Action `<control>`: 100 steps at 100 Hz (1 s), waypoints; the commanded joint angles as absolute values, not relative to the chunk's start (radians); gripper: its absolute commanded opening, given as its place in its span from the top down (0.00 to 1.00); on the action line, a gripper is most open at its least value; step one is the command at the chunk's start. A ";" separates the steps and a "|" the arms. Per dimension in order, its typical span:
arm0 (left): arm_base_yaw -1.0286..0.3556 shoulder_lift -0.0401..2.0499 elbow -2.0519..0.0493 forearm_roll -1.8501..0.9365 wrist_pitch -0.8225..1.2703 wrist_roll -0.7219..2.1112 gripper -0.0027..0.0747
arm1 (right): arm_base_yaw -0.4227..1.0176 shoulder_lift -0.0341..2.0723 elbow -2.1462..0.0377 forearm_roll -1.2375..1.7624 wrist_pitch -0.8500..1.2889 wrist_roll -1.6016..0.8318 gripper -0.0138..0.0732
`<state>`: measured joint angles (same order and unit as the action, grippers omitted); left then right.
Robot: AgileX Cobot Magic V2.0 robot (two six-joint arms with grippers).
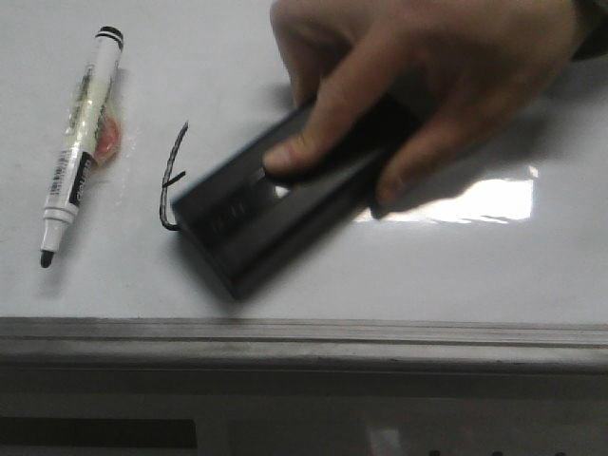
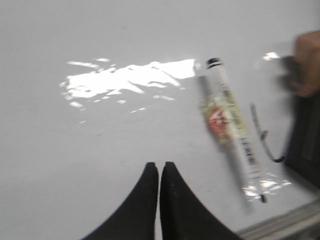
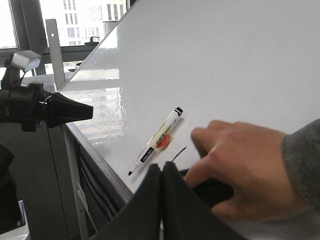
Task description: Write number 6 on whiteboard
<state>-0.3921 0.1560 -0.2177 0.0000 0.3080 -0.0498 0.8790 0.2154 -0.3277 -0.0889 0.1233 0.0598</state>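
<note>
Whiteboard [image 1: 456, 275]: glossy, grey-framed, carries everything. Human hand [image 1: 427, 76]: presses a black eraser [image 1: 275, 204] over the drawn figure, evidently to wipe it. Marker [image 1: 81, 133]: lies uncapped at nine o'clock of the eraser, tip toward the frame. Number 6 [image 1: 173, 176]: only its slanted stroke shows, touching the eraser's nine-o'clock edge. Left tool [image 2: 159, 172] and right tool [image 3: 161, 172]: both pressed together, empty, apart from the figure.
</note>
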 commanded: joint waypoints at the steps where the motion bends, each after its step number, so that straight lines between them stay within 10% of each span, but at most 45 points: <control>1: -0.271 0.137 -0.207 0.000 0.203 -0.052 0.99 | 0.873 0.220 -0.354 -0.104 0.041 0.051 0.92; 100: -0.093 -0.036 0.024 -0.018 0.268 -0.055 0.99 | 0.873 0.220 -0.346 -0.104 0.044 0.051 0.92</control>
<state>-0.0962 -0.0058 0.0016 -0.0073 0.3262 -0.0498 0.8790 0.2154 -0.3217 -0.0889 0.1216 0.0577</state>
